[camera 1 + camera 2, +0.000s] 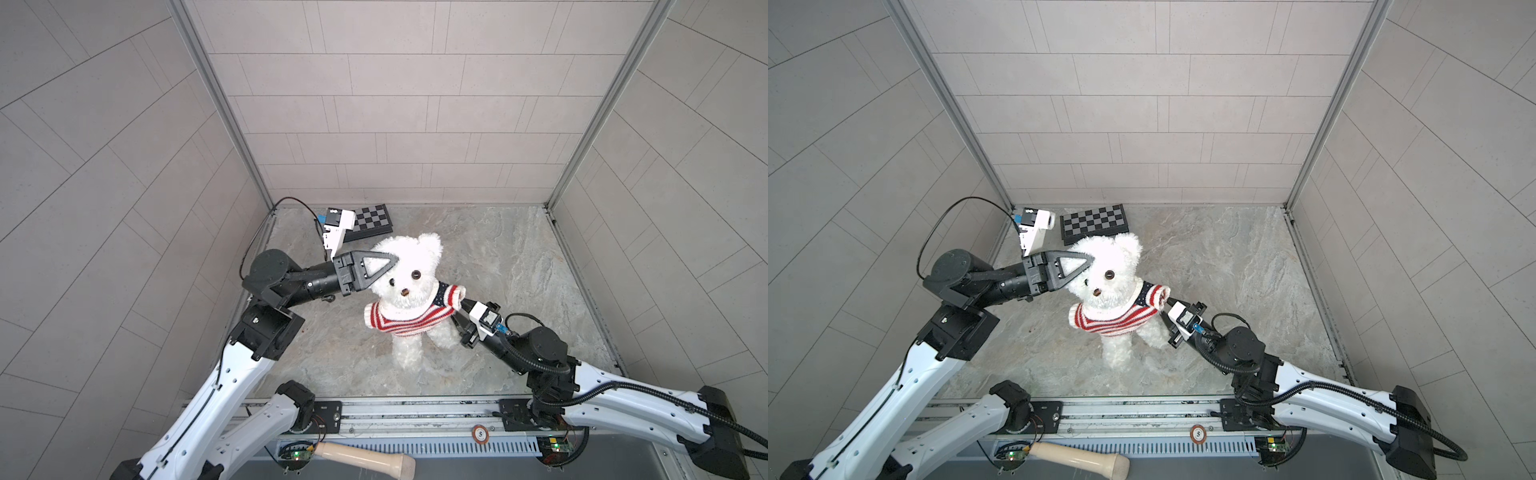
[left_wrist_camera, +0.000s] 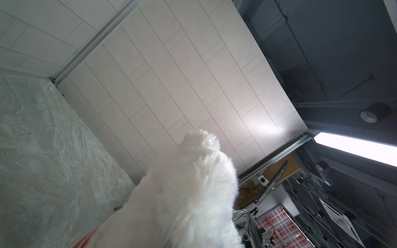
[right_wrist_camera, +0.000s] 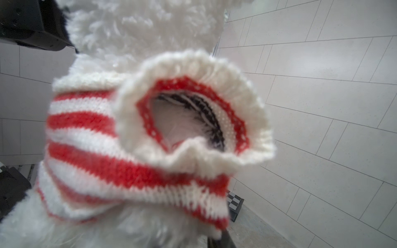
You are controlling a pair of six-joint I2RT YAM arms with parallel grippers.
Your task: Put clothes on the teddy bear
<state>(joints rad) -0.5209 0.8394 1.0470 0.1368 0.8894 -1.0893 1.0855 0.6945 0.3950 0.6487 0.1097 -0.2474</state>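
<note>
left jaws clamped on teddy bear (image 1: 417, 258) ear; right jaws at striped sweater (image 1: 409, 322) cuff, open or closed unclear.

The teddy bear (image 1: 409, 286) is standing mid-bench (image 1: 519, 257), wearing the sweater (image 1: 409, 322). The checkerboard (image 1: 372, 218) is lying behind it. The left gripper (image 1: 394, 260) is pressing against its head and the right gripper (image 1: 464, 303) is reaching under its sleeve.

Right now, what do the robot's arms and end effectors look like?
Both arms are smooth white shells with chunky black joints: the left arm and the right arm. The left end effector has black triangular fingers with a triangle-shaped hole. A ribbed black hose loops along the right arm, and a small white camera box rides each wrist.
</note>
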